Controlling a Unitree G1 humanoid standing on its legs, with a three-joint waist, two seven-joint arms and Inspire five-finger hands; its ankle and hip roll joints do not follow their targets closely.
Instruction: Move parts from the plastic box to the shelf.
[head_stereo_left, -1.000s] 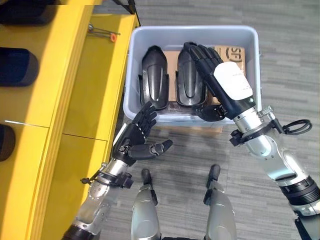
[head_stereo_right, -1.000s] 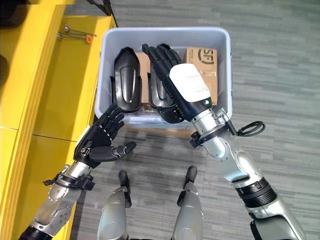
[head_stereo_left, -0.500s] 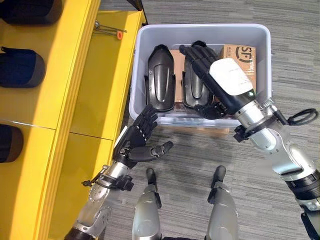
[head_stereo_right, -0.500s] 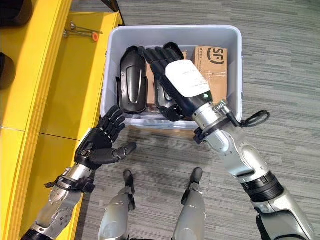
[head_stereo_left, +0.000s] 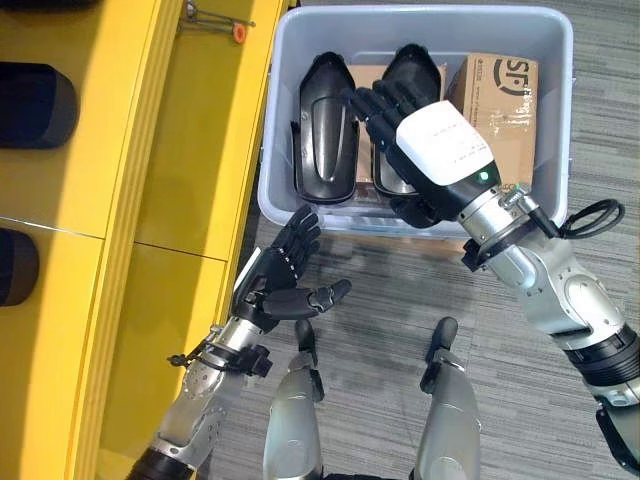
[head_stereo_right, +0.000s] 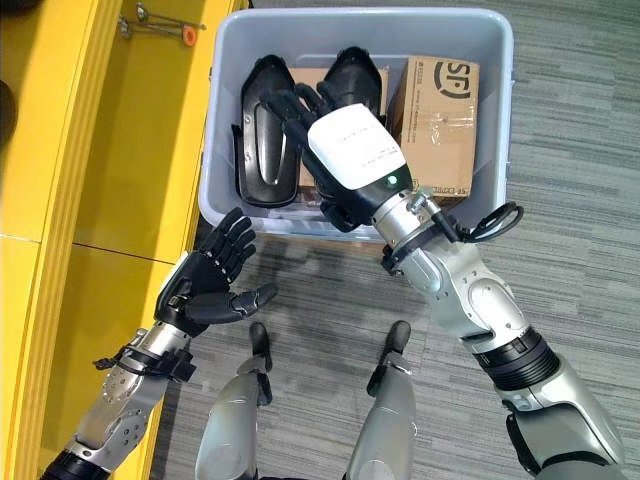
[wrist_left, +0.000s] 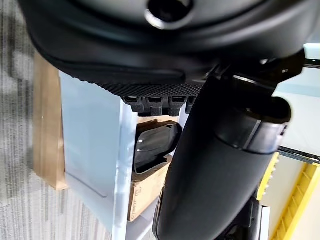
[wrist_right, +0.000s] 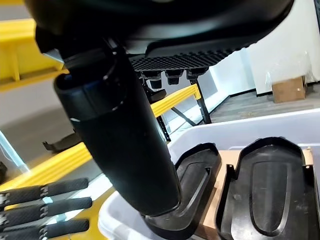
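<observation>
Right hand (head_stereo_left: 420, 140) spread over box (head_stereo_left: 285, 190), hiding one black part (head_stereo_left: 400, 75); left hand (head_stereo_left: 275, 285) open beside it.

Grey striped carpet (head_stereo_left: 560, 90) underfoot — a small orange-tipped metal tool (head_stereo_left: 215, 18) lies nearby

One plastic box (head_stereo_left: 280, 150) holds two black parts (head_stereo_left: 325, 140) and one cardboard carton (head_stereo_left: 505, 110)
</observation>
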